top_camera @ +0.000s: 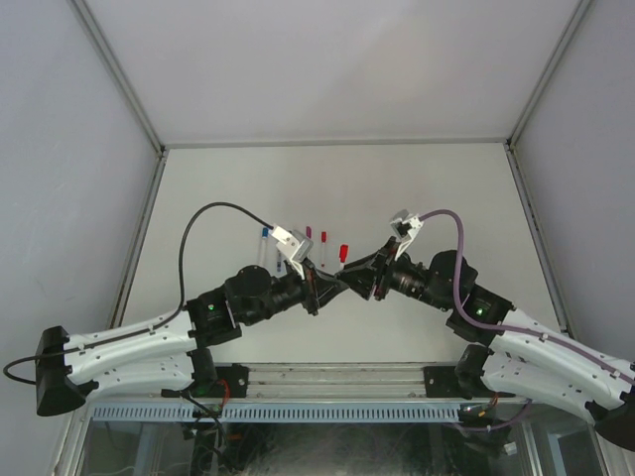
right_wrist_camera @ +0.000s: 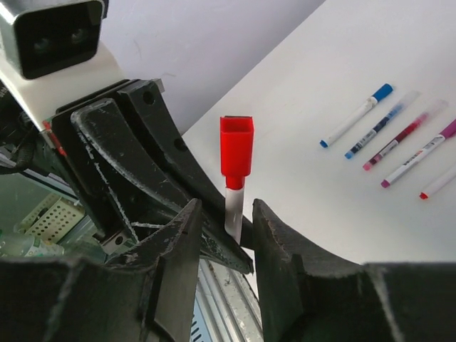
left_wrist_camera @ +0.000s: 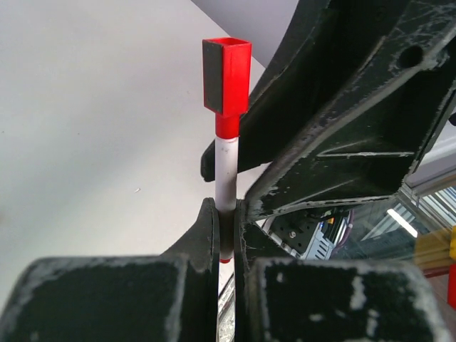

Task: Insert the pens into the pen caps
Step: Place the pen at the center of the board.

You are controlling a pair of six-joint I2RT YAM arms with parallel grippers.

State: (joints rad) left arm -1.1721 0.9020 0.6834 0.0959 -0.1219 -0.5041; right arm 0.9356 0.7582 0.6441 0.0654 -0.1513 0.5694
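A whitish pen (left_wrist_camera: 226,171) stands upright in my left gripper (left_wrist_camera: 226,226), which is shut on its lower barrel. A red pen cap (left_wrist_camera: 226,75) sits on the pen's red top end. In the right wrist view the same pen (right_wrist_camera: 233,210) rises between the fingers of my right gripper (right_wrist_camera: 228,217). Those jaws are open, with a gap on each side of the barrel, below the cap (right_wrist_camera: 236,151). From above, the two grippers (top_camera: 332,283) (top_camera: 357,276) meet tip to tip at the table's middle, with the cap (top_camera: 344,252) just above them.
Several other pens lie side by side on the white table (right_wrist_camera: 342,57): a blue-capped one (right_wrist_camera: 354,115), a dark blue one (right_wrist_camera: 381,125), a magenta one (right_wrist_camera: 402,135). From above they show just behind the grippers (top_camera: 309,234). The table's metal front rail (top_camera: 327,377) runs below.
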